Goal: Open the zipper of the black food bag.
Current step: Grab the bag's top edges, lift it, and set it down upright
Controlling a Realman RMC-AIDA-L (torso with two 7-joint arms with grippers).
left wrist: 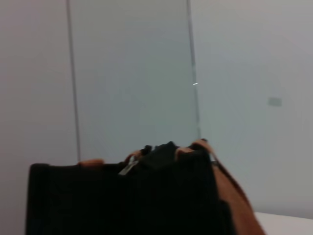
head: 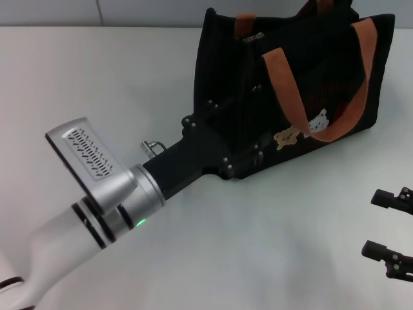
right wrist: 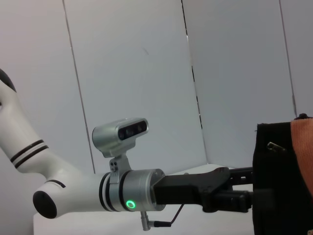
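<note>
A black food bag (head: 303,77) is seen standing on a white table (head: 258,245), toward the far right of the head view. Two orange-brown handles (head: 290,90) are looped over its top, and small tan and white bear patches (head: 303,129) are shown on the side facing the camera. The zipper (head: 253,37) is placed along the top edge of the bag, and its small silver pull tab is visible near the end of the bag that faces the left arm. In the left wrist view the same pull tab (left wrist: 128,166) is seen at the top of the bag (left wrist: 122,200), lying tilted just beside a handle.

The left gripper (head: 248,139) is stretched from the lower left of the head view up to the near end of the bag, and its black body is pressed against or set just beside the dark fabric. Its fingers are faint against the black cloth, but they are apart. In the right wrist view the left gripper (right wrist: 244,188) is seen reaching level to the bag's end wall (right wrist: 281,181), well below the pull tab (right wrist: 274,146).

The right gripper (head: 390,226) is parked at the lower right edge of the head view, well apart from the bag, with its two fingers held apart.
</note>
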